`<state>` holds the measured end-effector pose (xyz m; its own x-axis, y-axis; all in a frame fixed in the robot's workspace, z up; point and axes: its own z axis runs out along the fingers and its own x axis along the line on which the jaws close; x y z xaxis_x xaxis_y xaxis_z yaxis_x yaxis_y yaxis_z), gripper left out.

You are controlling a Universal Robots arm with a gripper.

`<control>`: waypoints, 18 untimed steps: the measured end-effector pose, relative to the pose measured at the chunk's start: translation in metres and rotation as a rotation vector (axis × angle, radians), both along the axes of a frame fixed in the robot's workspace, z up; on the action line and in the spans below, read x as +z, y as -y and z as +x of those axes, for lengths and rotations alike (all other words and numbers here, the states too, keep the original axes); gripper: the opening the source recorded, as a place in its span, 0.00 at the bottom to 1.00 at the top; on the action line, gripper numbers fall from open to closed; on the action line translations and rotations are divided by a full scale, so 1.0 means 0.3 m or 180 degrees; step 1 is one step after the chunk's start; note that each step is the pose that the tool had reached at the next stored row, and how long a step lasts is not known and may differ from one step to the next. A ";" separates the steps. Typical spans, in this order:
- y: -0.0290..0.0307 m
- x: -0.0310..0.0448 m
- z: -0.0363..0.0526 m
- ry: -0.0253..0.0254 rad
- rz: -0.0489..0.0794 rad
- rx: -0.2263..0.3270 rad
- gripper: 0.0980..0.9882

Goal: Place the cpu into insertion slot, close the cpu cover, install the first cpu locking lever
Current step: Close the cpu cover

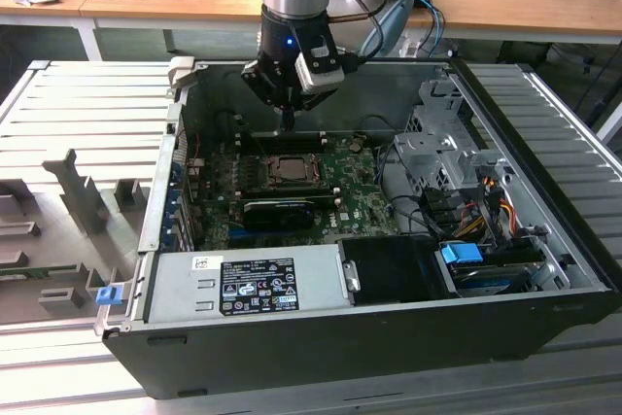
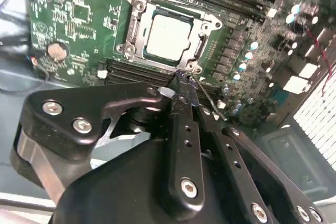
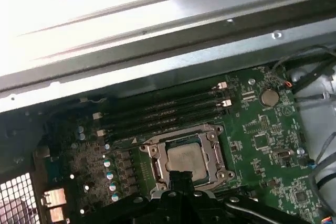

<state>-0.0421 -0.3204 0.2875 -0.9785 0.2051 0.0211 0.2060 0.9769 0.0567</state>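
The cpu (image 2: pixel 169 36) lies flat in the insertion slot (image 2: pixel 129 51) on the green motherboard, its pale face showing through the cut-out of the cpu cover (image 2: pixel 157 11), which lies down over it. In the exterior view the cpu (image 1: pixel 289 170) sits mid-board, and my gripper (image 1: pixel 288 125) hangs just behind it over the memory slots. In the second wrist view my gripper (image 2: pixel 184 80) is shut, with its tips at the socket's edge. A thin metal lever (image 2: pixel 206 98) runs beside them. In the first wrist view the cpu (image 3: pixel 186 158) sits under the cover (image 3: pixel 212 153), with my gripper (image 3: pixel 178 177) close by.
The open computer case holds a black graphics card (image 1: pixel 277 211), a grey power supply (image 1: pixel 243 284), a drive cage (image 1: pixel 437 143) and loose cables (image 1: pixel 486 201). Long memory slots (image 3: pixel 163 111) run along the socket. The case wall (image 3: pixel 157 40) rises close behind.
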 end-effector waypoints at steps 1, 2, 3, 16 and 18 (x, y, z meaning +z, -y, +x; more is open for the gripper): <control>0.000 -0.001 0.000 0.0000 0.0000 0.0153 0.01; 0.000 -0.001 0.000 0.0000 0.0000 0.0297 0.01; 0.000 -0.001 0.000 0.0000 0.0000 0.0357 0.01; 0.000 -0.004 -0.061 0.0000 0.0001 0.0737 0.01; 0.000 -0.004 -0.072 0.0001 0.0001 0.0740 0.01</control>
